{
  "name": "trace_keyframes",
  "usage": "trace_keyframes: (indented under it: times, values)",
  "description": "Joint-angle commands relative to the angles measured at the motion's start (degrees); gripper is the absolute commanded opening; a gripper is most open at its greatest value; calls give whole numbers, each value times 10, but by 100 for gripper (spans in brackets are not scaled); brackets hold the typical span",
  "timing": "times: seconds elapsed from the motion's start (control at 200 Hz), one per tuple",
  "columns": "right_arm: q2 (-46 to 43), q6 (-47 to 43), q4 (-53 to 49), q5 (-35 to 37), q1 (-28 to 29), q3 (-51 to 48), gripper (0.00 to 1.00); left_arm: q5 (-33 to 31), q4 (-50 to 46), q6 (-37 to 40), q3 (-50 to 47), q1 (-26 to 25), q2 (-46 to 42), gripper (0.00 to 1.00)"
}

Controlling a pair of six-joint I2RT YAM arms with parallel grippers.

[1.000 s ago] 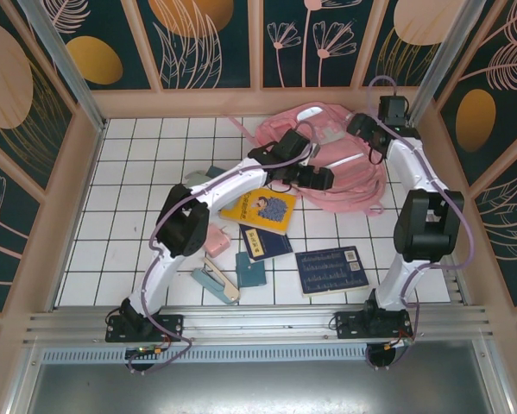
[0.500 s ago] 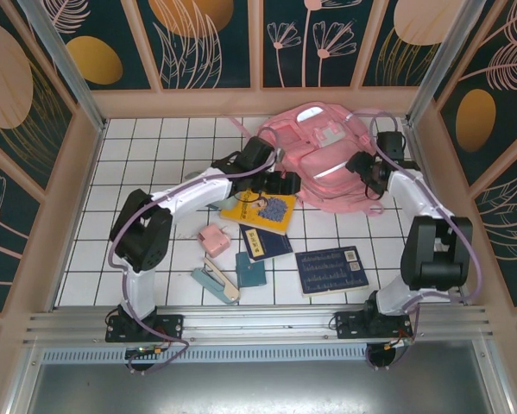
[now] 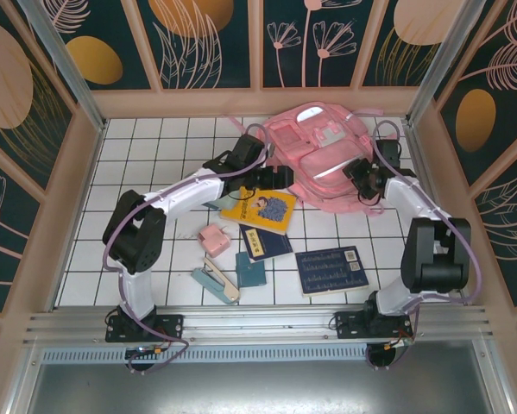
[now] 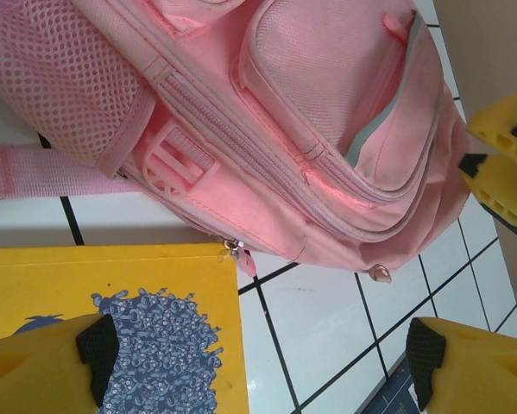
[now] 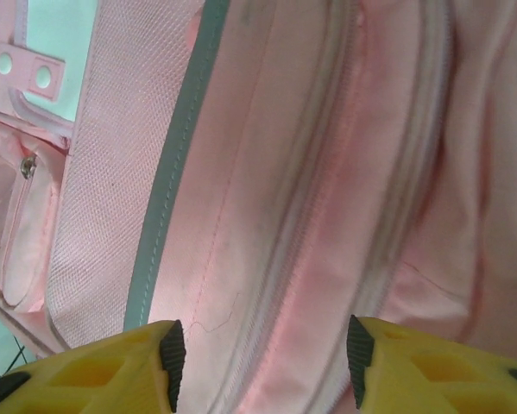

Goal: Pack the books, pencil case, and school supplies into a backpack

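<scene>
The pink backpack [image 3: 318, 155] lies front up at the back of the table. My left gripper [image 3: 275, 178] hovers open at its near left edge, over bare tile between the backpack [image 4: 310, 147] and the yellow book [image 4: 111, 302]; its fingers [image 4: 94, 345] hold nothing. My right gripper [image 3: 362, 178] is on the backpack's right side, jaws apart over zipped pink fabric [image 5: 310, 216]. The yellow book [image 3: 260, 210], a small navy book [image 3: 265, 242] and a large navy book [image 3: 331, 270] lie flat. A pink piece [image 3: 211, 239], a teal square [image 3: 250, 270] and a stapler [image 3: 215, 285] lie near the front. The pencil case is hidden.
A wooden wall [image 3: 258, 102] closes the back and posts stand at both sides. A metal rail [image 3: 258, 323] runs along the near edge. Bare white tiles [image 3: 146, 164] stretch across the left half of the table.
The backpack still lies front up at the back and has hardly moved. My left arm has drawn back left to its near edge. My right gripper has dropped onto its right side and narrowed.
</scene>
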Motion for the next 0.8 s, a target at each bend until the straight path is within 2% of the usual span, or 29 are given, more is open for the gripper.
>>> trace_keyframes:
  times: [0.0,0.11,0.24,0.32,0.375,0.46,0.586,0.791]
  values:
    - [34,37,27,-9,4,19,51,-9,21,-6,-19,2,-35,88]
    - [64,57,64,-27,3,13,47,-5,30,-5,-35,2,-44,89]
    - [104,75,113,-56,4,22,29,9,47,4,-52,3,-44,89]
    - [117,78,124,-54,5,37,22,18,52,18,-59,3,-42,89]
    - [120,78,123,-53,4,49,11,15,59,25,-69,2,-47,89]
    - [111,84,122,-60,3,62,0,3,76,34,-84,2,-56,90]
    - [80,116,121,-80,3,78,0,11,105,32,-94,3,-50,90]
    - [101,151,7,-114,-3,191,0,40,163,5,-85,3,-12,85]
